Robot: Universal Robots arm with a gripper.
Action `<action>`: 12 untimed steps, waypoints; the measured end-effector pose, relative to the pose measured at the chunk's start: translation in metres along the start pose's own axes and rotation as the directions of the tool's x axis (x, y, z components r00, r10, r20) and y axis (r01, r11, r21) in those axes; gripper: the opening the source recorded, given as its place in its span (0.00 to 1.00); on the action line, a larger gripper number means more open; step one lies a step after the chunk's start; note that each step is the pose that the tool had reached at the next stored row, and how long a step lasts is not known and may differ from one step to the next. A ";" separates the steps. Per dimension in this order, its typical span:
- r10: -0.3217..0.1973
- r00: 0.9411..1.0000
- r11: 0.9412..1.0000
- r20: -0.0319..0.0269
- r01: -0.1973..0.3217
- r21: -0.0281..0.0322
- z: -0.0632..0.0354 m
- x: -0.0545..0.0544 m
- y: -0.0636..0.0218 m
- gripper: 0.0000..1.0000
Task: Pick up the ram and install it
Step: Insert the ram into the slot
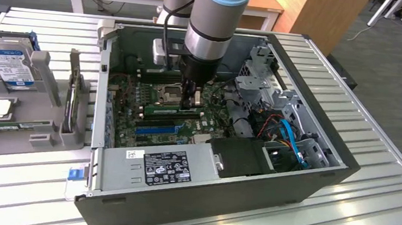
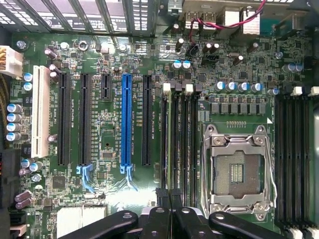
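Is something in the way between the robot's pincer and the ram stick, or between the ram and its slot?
No, nothing visible. The ram already stands seated on the motherboard beside the empty processor socket. The shut pincer is right at one end of it, with no cable or part between them.

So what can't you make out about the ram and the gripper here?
Wrist view: the ram is edge-on; one end is hidden under the gripper.
Both views: whether the gripper clamps it or only touches it.
Exterior view: whether it is fully seated, too small to tell.
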State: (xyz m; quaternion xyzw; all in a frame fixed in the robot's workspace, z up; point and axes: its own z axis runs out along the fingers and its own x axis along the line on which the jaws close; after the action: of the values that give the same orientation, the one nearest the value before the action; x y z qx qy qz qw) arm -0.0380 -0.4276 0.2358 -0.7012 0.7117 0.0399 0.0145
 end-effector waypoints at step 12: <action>0.000 1.000 1.000 0.001 0.000 0.000 0.0000 0.002 -0.0002 0.11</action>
State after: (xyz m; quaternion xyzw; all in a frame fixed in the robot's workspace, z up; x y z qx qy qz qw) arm -0.0378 -0.4293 0.2356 -0.7012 0.7116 0.0403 0.0149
